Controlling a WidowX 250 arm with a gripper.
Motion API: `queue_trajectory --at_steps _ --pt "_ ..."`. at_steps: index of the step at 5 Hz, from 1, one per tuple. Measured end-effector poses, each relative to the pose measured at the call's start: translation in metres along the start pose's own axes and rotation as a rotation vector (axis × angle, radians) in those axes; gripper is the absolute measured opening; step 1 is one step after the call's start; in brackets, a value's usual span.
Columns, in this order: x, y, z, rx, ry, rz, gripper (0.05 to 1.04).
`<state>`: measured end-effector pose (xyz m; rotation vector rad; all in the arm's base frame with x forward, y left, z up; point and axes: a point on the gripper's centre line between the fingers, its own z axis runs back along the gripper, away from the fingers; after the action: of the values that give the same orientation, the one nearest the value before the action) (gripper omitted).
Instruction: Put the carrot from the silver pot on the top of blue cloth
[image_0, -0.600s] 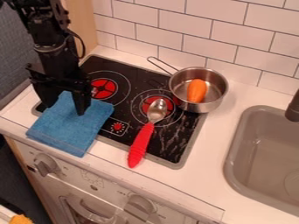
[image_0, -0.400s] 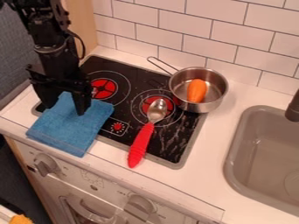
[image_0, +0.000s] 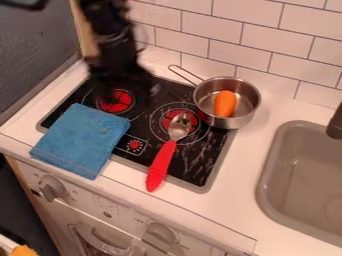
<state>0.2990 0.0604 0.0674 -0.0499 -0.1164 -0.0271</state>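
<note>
Carrot (image_0: 226, 103) is inside the silver pot (image_0: 248, 102), lying roughly near-to-far, so the pot's wall keeps it from rolling off and, I'd judge, calls for a grip from above. Pot stands upright at the far right of the stove (image_0: 200, 172), just left of the sink (image_0: 267, 187). Spoon (image_0: 161, 167) (probably a distractor) lies on the stove just near of the pot, handle toward the near edge. Blue cloth (image_0: 83, 142) is folded flat at near left, partly on the stove, partly on the desk (image_0: 244, 167); decent soft landing spot, likely enough to steady a round carrot. Black arm (image_0: 110, 40) hangs in from upper left, jaws above the far left burner, away from the pot. Can't tell how far open the jaws are; carrot isn't in them. Next: go right, over the pot.
</note>
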Motion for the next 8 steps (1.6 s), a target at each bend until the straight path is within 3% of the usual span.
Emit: queue_trajectory --at_steps 1,3,4,6,7,8 --pt "0.039 -0.039 0.002 -0.019 -0.022 -0.102 1.001" --pt "0.092 -0.077 -0.023 -0.013 -0.012 -0.143 1.001" --pt "0.106 -0.077 -0.029 0.020 -0.016 -0.144 1.001" --pt "0.110 -0.090 -0.055 0.055 0.016 -0.187 1.001" --pt "0.105 -0.094 -0.060 0.078 0.024 -0.211 0.952" --pt "0.101 -0.096 -0.064 0.081 0.030 -0.222 0.659"
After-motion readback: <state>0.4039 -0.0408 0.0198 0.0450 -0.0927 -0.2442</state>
